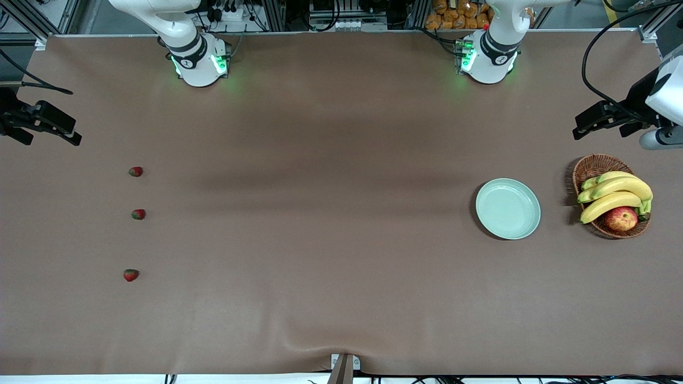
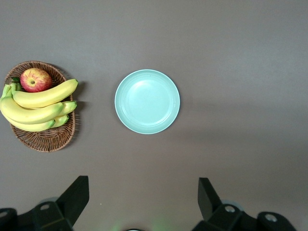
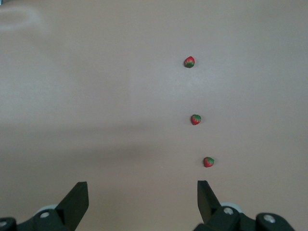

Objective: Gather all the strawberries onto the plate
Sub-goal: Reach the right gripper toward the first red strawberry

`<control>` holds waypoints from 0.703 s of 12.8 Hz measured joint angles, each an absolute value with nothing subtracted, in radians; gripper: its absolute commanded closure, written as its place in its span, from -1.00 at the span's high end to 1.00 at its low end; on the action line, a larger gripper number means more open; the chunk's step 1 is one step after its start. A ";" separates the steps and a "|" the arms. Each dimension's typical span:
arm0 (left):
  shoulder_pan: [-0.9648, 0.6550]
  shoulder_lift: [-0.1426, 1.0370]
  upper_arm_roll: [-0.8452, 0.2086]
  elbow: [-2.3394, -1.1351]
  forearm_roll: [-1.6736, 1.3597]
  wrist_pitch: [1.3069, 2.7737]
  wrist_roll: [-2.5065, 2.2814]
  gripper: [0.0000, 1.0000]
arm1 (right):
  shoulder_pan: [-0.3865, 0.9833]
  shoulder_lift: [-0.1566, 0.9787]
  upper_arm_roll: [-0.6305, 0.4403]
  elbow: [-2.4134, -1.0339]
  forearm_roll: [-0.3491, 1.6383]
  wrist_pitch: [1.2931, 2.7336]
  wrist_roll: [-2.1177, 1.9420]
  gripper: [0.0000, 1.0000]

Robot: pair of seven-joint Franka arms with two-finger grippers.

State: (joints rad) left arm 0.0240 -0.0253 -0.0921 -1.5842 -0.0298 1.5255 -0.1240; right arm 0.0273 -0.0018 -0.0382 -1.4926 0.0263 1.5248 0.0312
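Three strawberries lie in a row toward the right arm's end of the table: one [image 1: 135, 171] farthest from the front camera, one [image 1: 138, 214] in the middle, one [image 1: 130, 274] nearest. They also show in the right wrist view [image 3: 208, 161], [image 3: 195, 119], [image 3: 189, 61]. The pale mint-green plate [image 1: 508, 208] sits bare toward the left arm's end and shows in the left wrist view [image 2: 147, 101]. My right gripper [image 1: 72, 130] [image 3: 143, 187] is open, up in the air beside the strawberries. My left gripper [image 1: 579, 127] [image 2: 143, 185] is open, up in the air near the plate.
A brown wicker basket [image 1: 592, 168] [image 2: 43, 139] stands beside the plate at the left arm's end, holding bananas [image 1: 613, 192] [image 2: 38, 106] and a red-yellow apple [image 1: 621, 218] [image 2: 35, 80]. A wide stretch of brown table separates strawberries and plate.
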 measured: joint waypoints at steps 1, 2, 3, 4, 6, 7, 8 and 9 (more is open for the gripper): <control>0.024 -0.025 -0.092 -1.582 -0.030 1.525 -0.124 1.00 | 0.027 -0.002 -0.038 -1.493 0.026 1.525 0.031 1.00; 0.024 -0.025 -0.092 -1.579 -0.029 1.525 -0.124 1.00 | 0.027 -0.002 -0.038 -1.493 0.026 1.525 0.031 1.00; 0.025 -0.025 -0.091 -1.576 -0.028 1.525 -0.124 1.00 | 0.027 -0.002 -0.038 -1.493 0.026 1.525 0.031 1.00; 0.026 -0.025 -0.088 -1.571 -0.025 1.524 -0.124 1.00 | 0.027 -0.002 -0.038 -1.493 0.026 1.525 0.031 1.00; 0.028 -0.025 -0.084 -1.564 -0.019 1.524 -0.123 1.00 | 0.027 -0.002 -0.038 -1.493 0.026 1.530 0.031 1.00; 0.027 -0.024 -0.084 -1.564 -0.014 1.522 -0.123 1.00 | 0.027 -0.002 -0.037 -1.494 0.027 1.544 0.031 1.00; 0.025 -0.023 -0.086 -1.565 -0.011 1.514 -0.123 1.00 | 0.027 -0.001 -0.037 -1.497 0.028 1.560 0.031 1.00; 0.023 -0.022 -0.090 -1.565 -0.010 1.507 -0.123 1.00 | 0.027 0.001 -0.037 -1.503 0.028 1.571 0.031 1.00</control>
